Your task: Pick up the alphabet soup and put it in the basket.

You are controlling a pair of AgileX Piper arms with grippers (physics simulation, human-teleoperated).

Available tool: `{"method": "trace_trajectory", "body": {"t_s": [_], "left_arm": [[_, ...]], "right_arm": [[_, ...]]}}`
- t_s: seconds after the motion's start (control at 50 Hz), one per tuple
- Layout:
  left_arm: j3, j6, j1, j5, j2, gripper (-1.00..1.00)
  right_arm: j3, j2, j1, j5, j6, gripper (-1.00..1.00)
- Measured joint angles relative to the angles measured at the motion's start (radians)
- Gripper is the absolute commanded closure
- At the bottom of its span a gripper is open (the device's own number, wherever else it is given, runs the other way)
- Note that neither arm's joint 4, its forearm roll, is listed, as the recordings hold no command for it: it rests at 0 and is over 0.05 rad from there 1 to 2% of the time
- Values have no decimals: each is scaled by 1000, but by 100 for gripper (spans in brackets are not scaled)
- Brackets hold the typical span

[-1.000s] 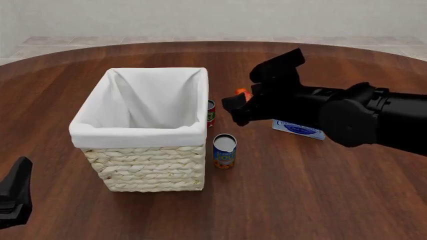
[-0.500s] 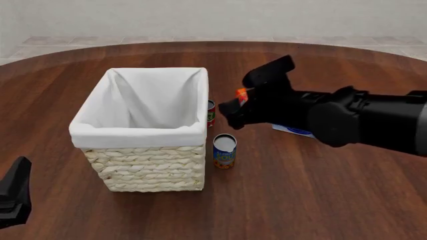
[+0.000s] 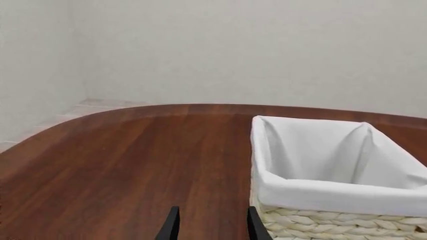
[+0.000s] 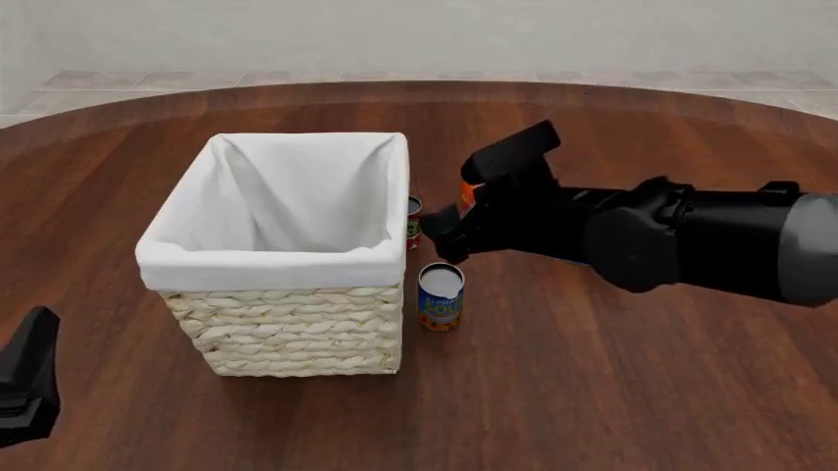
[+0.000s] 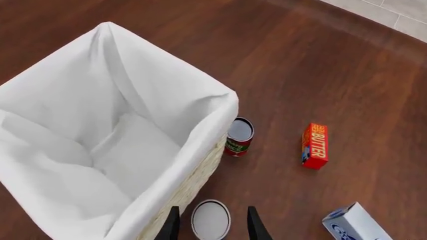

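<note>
Two end effectors showed: the left end effector (image 4: 26, 378) sat low at the table's (image 4: 629, 392) near-left edge, fingers apart. Rightward stood the basket (image 4: 282, 324), then the alphabet soup (image 4: 442, 296) upright just beside its right wall. The right end effector (image 4: 443, 228) hovered above, fingers parted. Beyond lay a red box (image 5: 314, 145) reading "BUTTER".

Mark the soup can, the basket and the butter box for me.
soup can (image 4: 442, 281), front view, its silver top.
basket (image 4: 269, 269), front view, near cloth rim.
butter box (image 5: 315, 145), right wrist view, its red face.
</note>
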Motion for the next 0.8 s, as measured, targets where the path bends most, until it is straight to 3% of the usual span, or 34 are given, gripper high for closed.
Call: {"method": "trace_trajectory", "body": {"t_s": [0.8], "left_arm": [[0,-11,12,2,0,-100]], "right_arm": [[-1,40,0,-5,1,-100]]}}
